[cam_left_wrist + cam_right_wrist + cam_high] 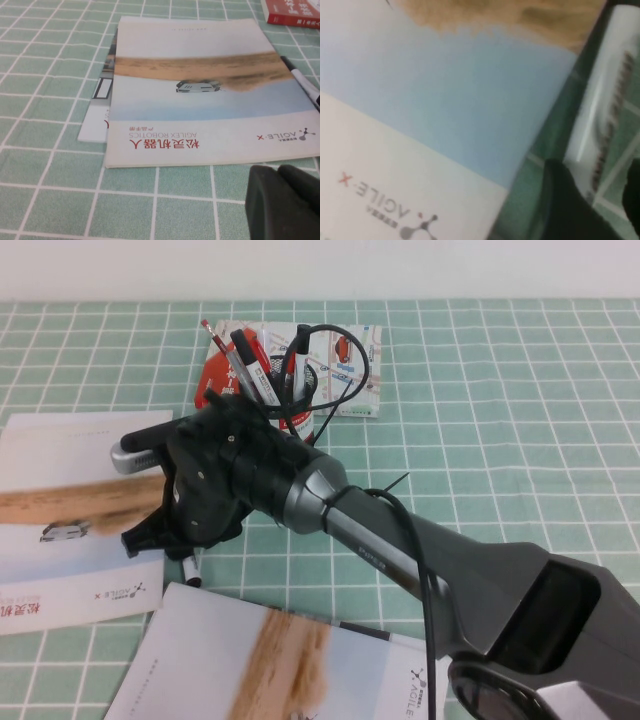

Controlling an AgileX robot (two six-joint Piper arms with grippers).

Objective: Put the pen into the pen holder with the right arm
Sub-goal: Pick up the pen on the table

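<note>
The pen (190,571), white barrel with black ends, lies flat on the green checked cloth beside a brochure; only its tail shows under my right arm. It also shows in the left wrist view (303,84). In the right wrist view its barrel (602,112) runs between my right gripper's (600,200) two black fingers, which stand apart on either side of it. My right gripper (168,532) is low over the pen. The red and white pen holder (300,390) stands behind, with several pens in it. My left gripper (285,200) hovers shut near the brochure's edge.
A brochure (60,530) lies left of the pen and a second brochure (270,660) lies in front. A red and white leaflet (355,360) lies under and behind the holder. A red book's edge (295,12) shows in the left wrist view. A black cable (350,370) loops by the holder.
</note>
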